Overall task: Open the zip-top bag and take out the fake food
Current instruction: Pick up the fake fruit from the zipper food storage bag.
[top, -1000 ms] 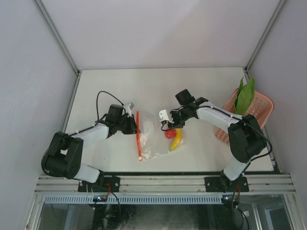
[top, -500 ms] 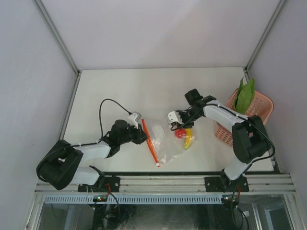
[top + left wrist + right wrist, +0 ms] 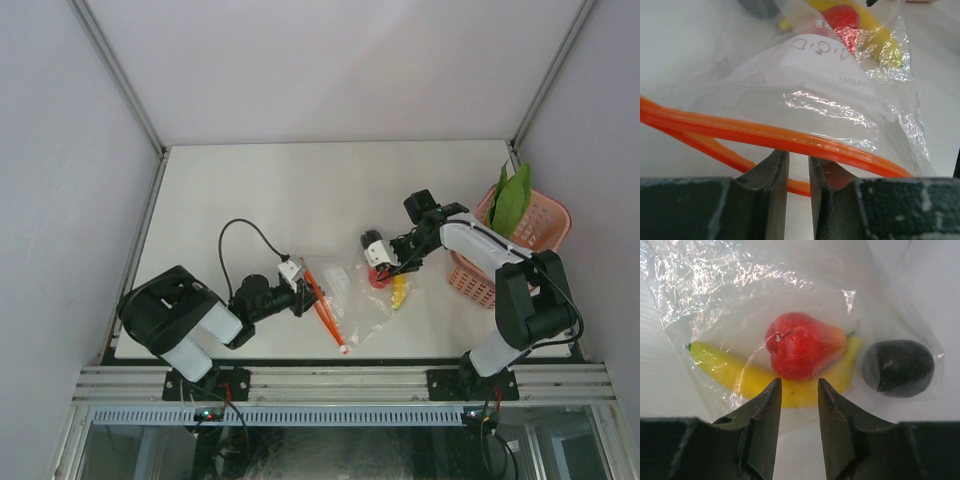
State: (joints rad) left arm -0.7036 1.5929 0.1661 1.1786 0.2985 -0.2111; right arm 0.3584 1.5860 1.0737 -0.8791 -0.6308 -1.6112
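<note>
The left gripper, now low, is sitting narrowly parted at the zipper strip; whether pinching, I cannot tell. The zip-top bag is lying further right, 2 tracks splitting. Beyond, the spread right gripper is hovering over bagged fake food.

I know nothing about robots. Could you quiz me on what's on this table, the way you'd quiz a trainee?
1. True or false: the green leafy vegetable stands in the pink basket.
2. The zip-top bag has a zipper strip that is: A blue, B orange, C green?
3. Fill in: inside the bag, the red fruit rests against a yellow ____.
Key: 1 true; 2 B; 3 banana.
</note>
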